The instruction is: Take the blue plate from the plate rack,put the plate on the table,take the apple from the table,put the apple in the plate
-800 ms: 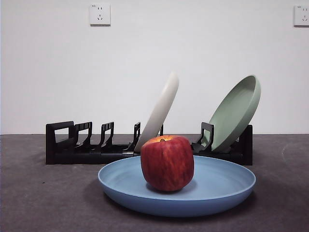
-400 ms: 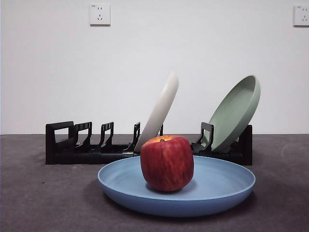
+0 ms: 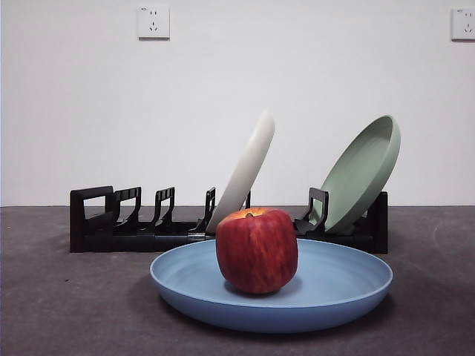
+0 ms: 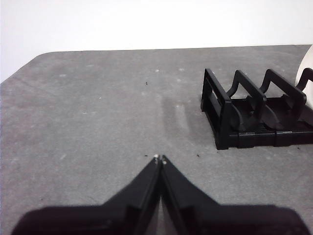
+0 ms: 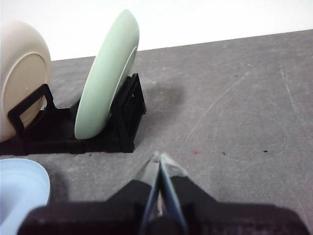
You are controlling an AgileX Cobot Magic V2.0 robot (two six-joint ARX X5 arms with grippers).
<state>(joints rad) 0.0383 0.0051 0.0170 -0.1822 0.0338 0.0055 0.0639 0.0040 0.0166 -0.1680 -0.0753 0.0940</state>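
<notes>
The blue plate (image 3: 334, 285) lies flat on the dark grey table (image 3: 59, 311) in front of the black plate rack (image 3: 133, 226). The red apple (image 3: 257, 250) stands upright in the middle of the plate. An edge of the plate shows in the right wrist view (image 5: 19, 188). My left gripper (image 4: 160, 160) is shut and empty over bare table, beside the rack's end post (image 4: 220, 117). My right gripper (image 5: 159, 159) is shut and empty, near the rack's other end (image 5: 129, 115). Neither gripper shows in the front view.
A cream-white plate (image 3: 249, 167) leans in the rack's middle slots and a pale green plate (image 3: 364, 174) leans at its right end; both show in the right wrist view, the cream plate (image 5: 22, 73) and the green plate (image 5: 105, 73). A white wall with sockets stands behind.
</notes>
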